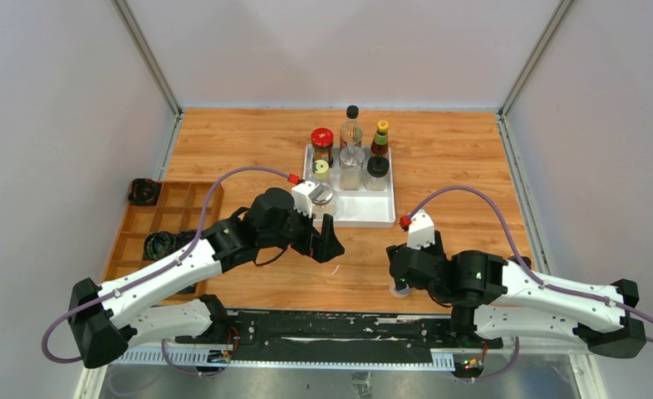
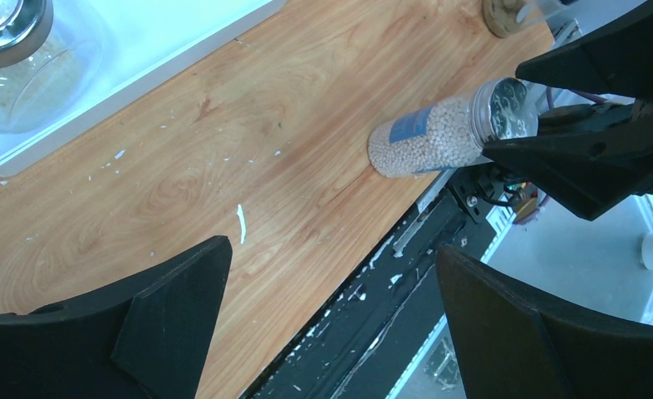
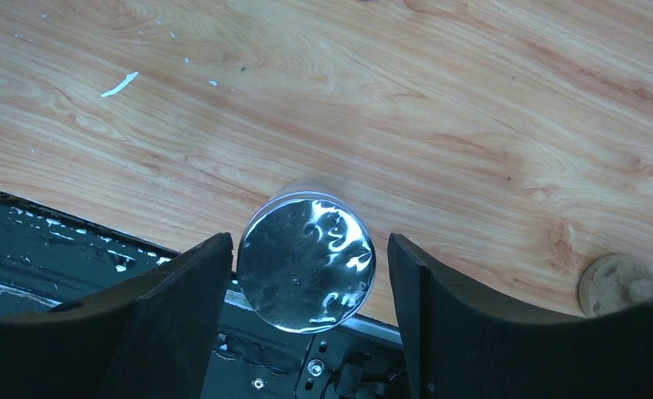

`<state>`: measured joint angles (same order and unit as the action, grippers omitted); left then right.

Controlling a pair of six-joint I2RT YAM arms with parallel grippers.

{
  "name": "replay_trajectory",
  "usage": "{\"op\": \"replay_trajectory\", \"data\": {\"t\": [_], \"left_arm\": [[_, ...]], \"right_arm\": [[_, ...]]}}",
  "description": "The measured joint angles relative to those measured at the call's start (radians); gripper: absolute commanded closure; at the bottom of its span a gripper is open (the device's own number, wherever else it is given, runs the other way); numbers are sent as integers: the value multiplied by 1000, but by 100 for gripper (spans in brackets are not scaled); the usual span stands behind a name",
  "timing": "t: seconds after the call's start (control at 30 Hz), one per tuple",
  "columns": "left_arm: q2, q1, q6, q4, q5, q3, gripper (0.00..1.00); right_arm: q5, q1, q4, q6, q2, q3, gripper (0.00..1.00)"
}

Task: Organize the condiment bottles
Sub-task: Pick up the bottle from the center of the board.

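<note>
A small clear jar of white beads point(image 2: 439, 133) with a silver foil top point(image 3: 306, 258) stands at the table's front edge; in the top view it is point(image 1: 400, 289). My right gripper point(image 3: 306, 274) is open with one finger on each side of it, a gap showing on the right; it also shows in the top view point(image 1: 402, 276). My left gripper point(image 2: 331, 324) is open and empty, high over bare wood in front of the white tray point(image 1: 365, 218). Several bottles stand in the tray, among them a red-capped jar point(image 1: 322, 143), a tall clear black-capped bottle point(image 1: 351, 125) and a yellow-capped brown bottle point(image 1: 380, 137).
A wooden compartment box point(image 1: 169, 218) at the left holds black coiled cables point(image 1: 160, 243). A clear jar with brown contents stands on the wood right of the bead jar. A black rail point(image 1: 331, 326) runs along the front edge. A glass jar point(image 2: 24, 71) sits in the tray's near corner.
</note>
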<state>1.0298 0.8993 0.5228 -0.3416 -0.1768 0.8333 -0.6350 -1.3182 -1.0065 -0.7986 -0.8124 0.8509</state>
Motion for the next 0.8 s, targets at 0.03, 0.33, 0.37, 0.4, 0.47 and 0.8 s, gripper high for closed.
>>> {"op": "replay_trajectory", "data": {"t": [0.03, 0.33, 0.37, 0.4, 0.47, 0.8], "left_arm": [[0, 0, 1, 1, 0, -1, 0], [-1, 0, 8, 4, 0, -22, 0], [0, 0, 9, 4, 0, -23, 0], [-1, 0, 9, 4, 0, -24, 0], [-1, 0, 9, 4, 0, -27, 0], [-14, 0, 9, 4, 0, -32, 0]], "right_arm": [[4, 0, 0, 0, -2, 0, 28], [11, -18, -12, -21, 8, 0, 40], [11, -18, -13, -21, 8, 0, 40], [11, -18, -13, -22, 8, 0, 41], [10, -21, -15, -23, 7, 1, 41], [-12, -30, -57, 34, -85, 157, 40]]}}
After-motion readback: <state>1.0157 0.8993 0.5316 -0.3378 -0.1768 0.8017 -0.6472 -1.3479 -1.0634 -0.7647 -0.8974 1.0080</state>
